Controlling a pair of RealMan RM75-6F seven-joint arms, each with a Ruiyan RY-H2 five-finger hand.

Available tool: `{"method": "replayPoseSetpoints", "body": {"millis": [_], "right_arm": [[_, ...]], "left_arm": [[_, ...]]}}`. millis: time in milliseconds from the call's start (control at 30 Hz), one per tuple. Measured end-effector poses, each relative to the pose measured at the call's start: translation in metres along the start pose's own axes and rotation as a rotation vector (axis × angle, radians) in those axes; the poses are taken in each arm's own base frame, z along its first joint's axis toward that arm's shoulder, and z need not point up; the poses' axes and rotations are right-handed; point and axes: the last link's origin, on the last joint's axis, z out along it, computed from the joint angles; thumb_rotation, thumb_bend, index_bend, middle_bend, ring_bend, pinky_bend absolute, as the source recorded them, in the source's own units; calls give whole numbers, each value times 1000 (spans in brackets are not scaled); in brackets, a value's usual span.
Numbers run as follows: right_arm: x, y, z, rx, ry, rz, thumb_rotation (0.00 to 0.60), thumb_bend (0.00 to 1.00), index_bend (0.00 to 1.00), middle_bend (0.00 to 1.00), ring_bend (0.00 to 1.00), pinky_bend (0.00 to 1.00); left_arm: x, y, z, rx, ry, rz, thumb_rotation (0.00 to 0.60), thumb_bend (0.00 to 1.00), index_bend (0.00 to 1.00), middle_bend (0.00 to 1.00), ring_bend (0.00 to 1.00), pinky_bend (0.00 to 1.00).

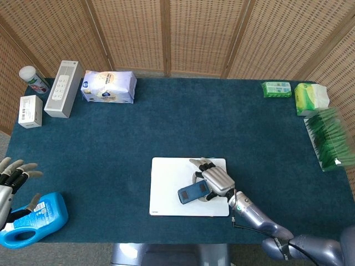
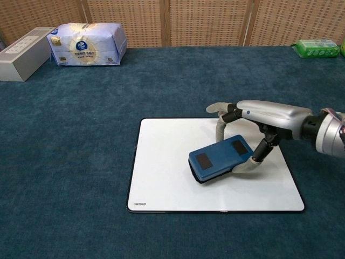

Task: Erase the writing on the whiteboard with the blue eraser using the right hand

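Note:
The white whiteboard lies flat near the table's front edge; I see no writing on its bare surface. On it rests the blue eraser, held at its right end by my right hand, thumb on the near side and fingers on the far side. The eraser sits around the board's middle, slightly right. My left hand hovers at the far left edge of the head view with its fingers spread and holding nothing.
A blue detergent bottle lies just beside the left hand. At the back left stand a tissue pack, a grey box and a small white box. Green packs and a green rack line the right side.

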Motion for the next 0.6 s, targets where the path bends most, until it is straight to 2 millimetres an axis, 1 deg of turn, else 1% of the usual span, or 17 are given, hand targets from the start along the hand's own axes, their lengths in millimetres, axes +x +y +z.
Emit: {"method": "replayPoseSetpoints", "body": {"millis": [133,200,367,600], "right_arm": [[-11,-7,5,10,-30,0,600,159,777,27,0,0],[-15,-7,6,7,-42,-4,600,160,778,27,0,0],[-19,4,4,-27,-52,-6,600,159,778,27,0,0],[-13,18,-4,-61,-38,-12,600,161,778,27,0,0]], "left_arm": [[-1,0,-1,1,-3,-2,600,428,320,258,156,0],[-1,0,-1,-1,-3,-1,600,428,320,258,157,0],[1,1,-1,-1,4,4,600,427,320,258,156,0],[1,4,0,-12,5,3,600,428,320,258,156,0]]}}
